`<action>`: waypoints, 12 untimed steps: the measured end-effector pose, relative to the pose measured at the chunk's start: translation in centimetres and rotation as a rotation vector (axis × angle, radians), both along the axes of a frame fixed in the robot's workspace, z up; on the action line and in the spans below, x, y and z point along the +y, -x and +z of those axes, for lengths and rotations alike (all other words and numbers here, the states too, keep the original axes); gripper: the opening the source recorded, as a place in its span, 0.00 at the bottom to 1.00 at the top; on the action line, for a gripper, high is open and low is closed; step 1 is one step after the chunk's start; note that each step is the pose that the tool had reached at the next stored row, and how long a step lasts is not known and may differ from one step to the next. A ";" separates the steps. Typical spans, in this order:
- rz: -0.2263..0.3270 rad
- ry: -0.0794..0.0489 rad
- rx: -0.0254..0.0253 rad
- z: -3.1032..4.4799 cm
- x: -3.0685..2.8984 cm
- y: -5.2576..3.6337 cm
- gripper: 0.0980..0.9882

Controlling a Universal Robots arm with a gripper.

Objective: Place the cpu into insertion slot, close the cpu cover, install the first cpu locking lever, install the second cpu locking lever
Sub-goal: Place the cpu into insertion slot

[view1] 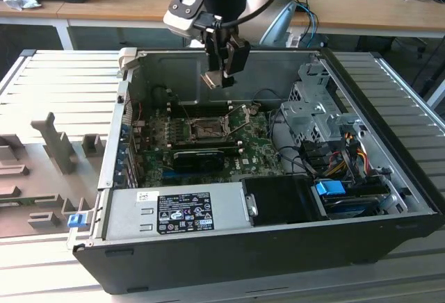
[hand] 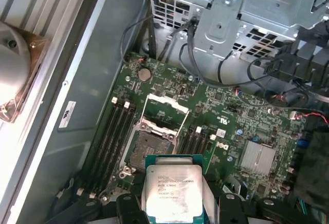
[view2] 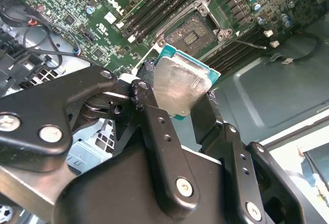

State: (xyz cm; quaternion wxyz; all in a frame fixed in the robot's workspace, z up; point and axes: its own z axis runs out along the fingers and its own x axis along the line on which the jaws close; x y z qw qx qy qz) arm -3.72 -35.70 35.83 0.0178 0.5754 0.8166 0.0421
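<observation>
One open computer case (view1: 229, 254) sits on the ribbed desk (view1: 62, 74). Nearest in the exterior view are one power supply (view1: 174, 209) and one long black card (view1: 198, 157). Behind them lies one insertion slot (view1: 206, 130), uncovered, with its one cpu cover (hand: 167, 112) hinged up. One cpu (view1: 213, 79), clamped by two edges in the gripper (view1: 220, 76), hangs tilted above the slot and clear of it. The arm reaches down over the case's far wall.

Bright, even light fills the room. The cpu (view2: 177, 88) shines with glare. Inside the computer case (view1: 243, 254) it is darker.
</observation>
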 end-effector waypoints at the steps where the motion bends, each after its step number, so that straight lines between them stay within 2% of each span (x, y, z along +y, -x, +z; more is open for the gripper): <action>1: -0.007 0.000 0.0000 0.00 0.00 0.00 0.48; 4: -0.042 0.000 0.0001 0.00 0.00 0.00 0.48; 12: -0.092 0.000 0.0000 0.00 0.00 0.00 0.48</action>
